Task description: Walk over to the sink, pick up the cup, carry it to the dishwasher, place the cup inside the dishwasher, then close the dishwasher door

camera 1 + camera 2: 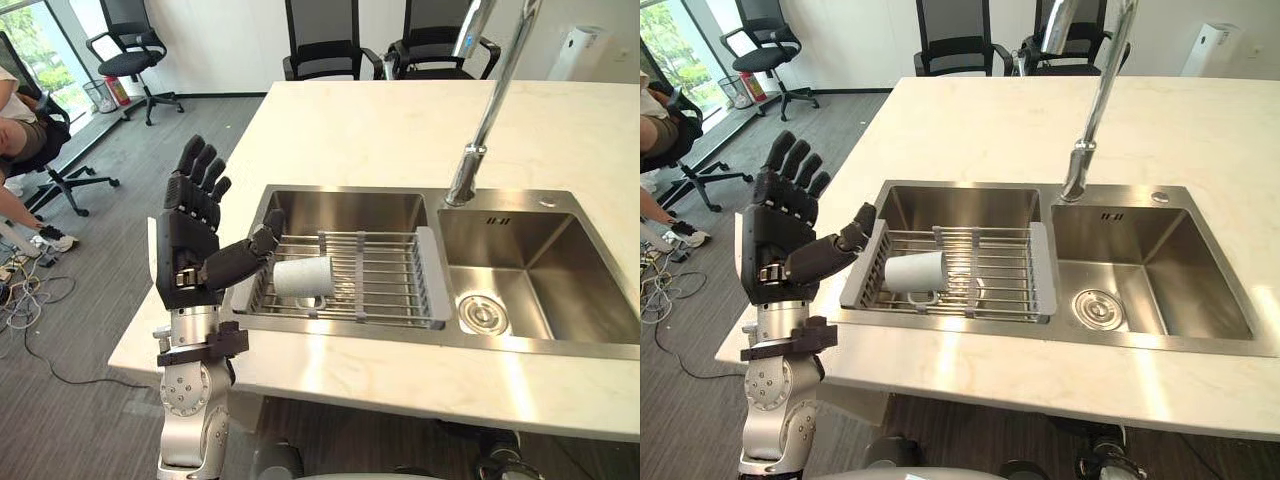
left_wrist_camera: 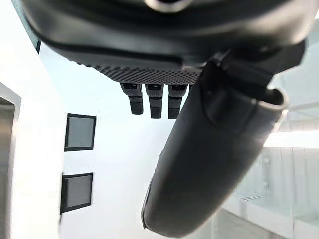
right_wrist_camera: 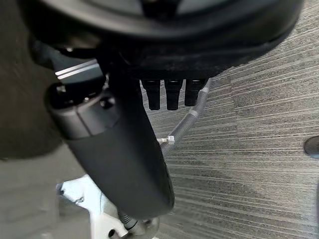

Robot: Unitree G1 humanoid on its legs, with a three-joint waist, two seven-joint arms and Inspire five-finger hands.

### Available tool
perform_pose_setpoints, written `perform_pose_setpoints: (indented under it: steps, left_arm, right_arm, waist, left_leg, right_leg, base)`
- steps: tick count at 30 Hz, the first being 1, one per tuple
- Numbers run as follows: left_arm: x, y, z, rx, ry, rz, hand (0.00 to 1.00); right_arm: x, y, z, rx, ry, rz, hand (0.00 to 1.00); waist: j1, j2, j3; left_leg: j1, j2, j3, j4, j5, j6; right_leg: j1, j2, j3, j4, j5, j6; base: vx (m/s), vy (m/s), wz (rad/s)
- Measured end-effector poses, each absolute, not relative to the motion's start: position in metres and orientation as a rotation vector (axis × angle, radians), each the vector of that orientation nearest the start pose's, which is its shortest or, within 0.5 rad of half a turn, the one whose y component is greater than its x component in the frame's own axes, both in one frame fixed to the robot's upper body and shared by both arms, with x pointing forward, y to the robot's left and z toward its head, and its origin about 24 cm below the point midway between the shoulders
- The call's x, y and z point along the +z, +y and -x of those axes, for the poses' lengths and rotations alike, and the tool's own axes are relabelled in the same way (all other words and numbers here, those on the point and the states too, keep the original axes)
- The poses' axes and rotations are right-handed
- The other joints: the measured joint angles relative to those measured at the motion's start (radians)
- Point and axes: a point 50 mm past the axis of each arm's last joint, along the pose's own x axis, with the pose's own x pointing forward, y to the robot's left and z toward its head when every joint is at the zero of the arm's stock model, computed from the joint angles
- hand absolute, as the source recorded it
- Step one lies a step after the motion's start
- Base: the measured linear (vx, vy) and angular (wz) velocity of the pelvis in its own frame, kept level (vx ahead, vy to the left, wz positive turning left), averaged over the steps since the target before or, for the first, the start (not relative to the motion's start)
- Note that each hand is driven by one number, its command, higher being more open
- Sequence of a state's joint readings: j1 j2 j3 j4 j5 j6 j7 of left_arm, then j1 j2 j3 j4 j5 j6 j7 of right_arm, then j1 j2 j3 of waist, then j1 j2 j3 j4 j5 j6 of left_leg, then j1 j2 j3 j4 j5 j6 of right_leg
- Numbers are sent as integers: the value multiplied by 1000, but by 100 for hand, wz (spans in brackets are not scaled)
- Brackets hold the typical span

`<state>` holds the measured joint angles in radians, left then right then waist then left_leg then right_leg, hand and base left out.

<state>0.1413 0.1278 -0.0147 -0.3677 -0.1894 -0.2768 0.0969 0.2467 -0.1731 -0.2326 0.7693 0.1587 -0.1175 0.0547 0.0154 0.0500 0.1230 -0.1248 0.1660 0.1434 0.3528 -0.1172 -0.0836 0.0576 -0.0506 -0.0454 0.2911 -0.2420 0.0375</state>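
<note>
A white cup (image 1: 302, 277) lies on its side on a wire drying rack (image 1: 380, 280) set across the left basin of a steel double sink (image 1: 540, 270). My left hand (image 1: 190, 225) is raised upright at the counter's left edge, fingers straight and spread, thumb reaching toward the rack's left end, a short way from the cup (image 1: 915, 271). It holds nothing. In the right wrist view my right hand (image 3: 124, 149) hangs over grey carpet with straight fingers and nothing in it.
A tall chrome faucet (image 1: 485, 110) rises behind the divider between the basins. The pale stone counter (image 1: 400, 130) stretches far back. Black office chairs (image 1: 320, 40) stand beyond it, and a seated person (image 1: 20, 130) is at the far left.
</note>
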Motion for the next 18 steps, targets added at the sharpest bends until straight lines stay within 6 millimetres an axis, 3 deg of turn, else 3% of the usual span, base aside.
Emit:
perform_pose_setpoints:
  steps: [3, 9, 11, 12, 18]
  left_arm:
    - [107, 178, -216, 27, -410, -15, 90]
    - [100, 163, -217, -186, -361, -171, 90]
    - [95, 158, -219, -247, -340, -206, 90]
    - [52, 184, -233, -241, -117, -356, 90]
    - [52, 183, -233, -241, -117, -354, 90]
  right_arm:
    - [-133, -246, -84, -352, 856, -95, 90]
    - [-138, -245, -75, -339, 894, -109, 90]
    - [-140, -246, -69, -339, 917, -109, 90]
    - [-144, -253, -68, -333, 963, -99, 90]
    - [-144, -253, -68, -333, 963, -99, 90]
  waist:
    - [0, -33, -12]
    - [-13, -40, -35]
    - [-27, -37, -47]
    - [-54, -43, -27]
    - [-54, -43, -27]
  left_leg:
    - [23, -27, 38, -42, 0, 10]
    - [76, -49, 93, -141, 26, 11]
    - [94, -55, 95, -196, 54, 8]
    - [176, -113, 53, -441, 203, 40]
    - [176, -113, 53, -441, 203, 40]
  right_leg:
    - [-8, -24, 52, -11, -5, 8]
    - [-8, -35, 99, -46, 7, 21]
    - [-8, -35, 99, -65, 17, 20]
    - [0, -56, 113, -175, 100, 47]
    - [0, -56, 112, -175, 100, 47]
  base:
    - [126, 103, -21]
    - [53, 16, -24]
    - [21, -16, -1]
    - [0, 0, 0]
    - [0, 0, 0]
